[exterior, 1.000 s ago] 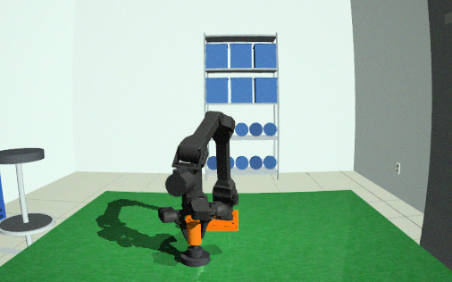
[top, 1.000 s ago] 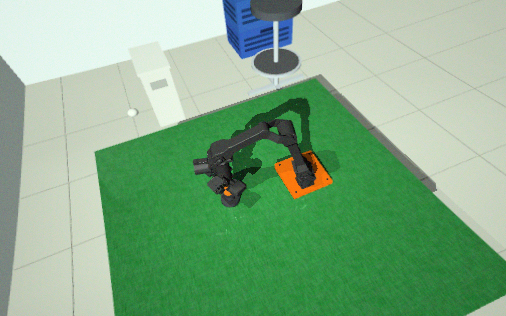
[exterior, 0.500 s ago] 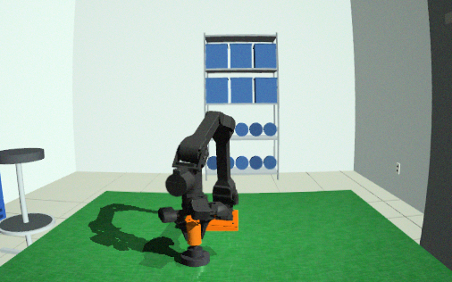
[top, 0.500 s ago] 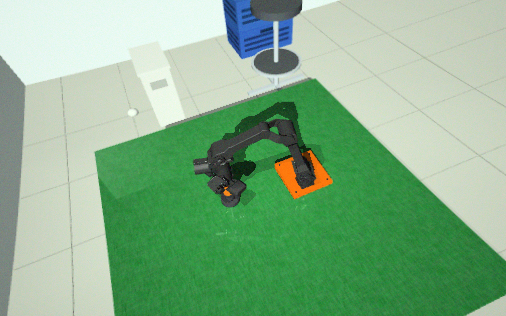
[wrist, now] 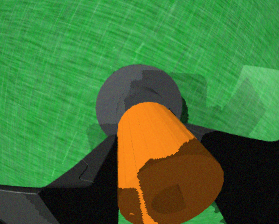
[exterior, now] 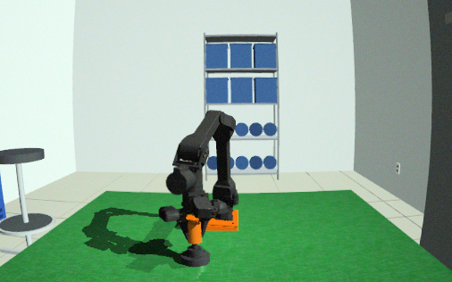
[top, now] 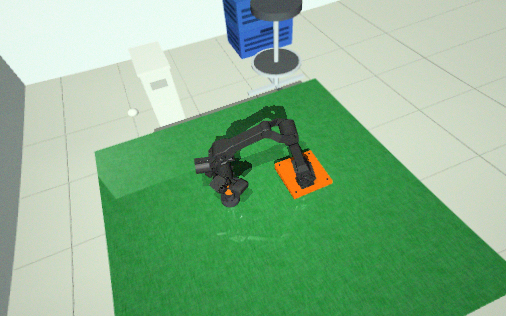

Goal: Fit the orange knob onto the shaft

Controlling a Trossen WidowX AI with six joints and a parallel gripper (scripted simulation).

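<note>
the orange knob (top: 229, 191) (exterior: 195, 231) (wrist: 155, 150) is picked up, and the fingers (exterior: 195, 223) are partly open, clamped on its sides. in the exterior view it stands roughly upright at the lower middle of the frame, just over the round pedestal (top: 230, 200) (exterior: 195, 257) (wrist: 112, 97), which rests on the green mat (top: 348, 240) (exterior: 333, 250) (wrist: 50, 75). a narrow dark gap shows beneath it, so it isn't down. what's left, i'd judge, is lining up the flats, pushing the knob home and letting go (whether the shaft has entered the hole, i cannot tell). in the top view the orange base plate (top: 295, 192) (exterior: 232, 226) sits right of centre under the arm's foot, and a stool (top: 276, 9) (exterior: 17, 155) stands at the top. nothing seems to block the way down.
</note>
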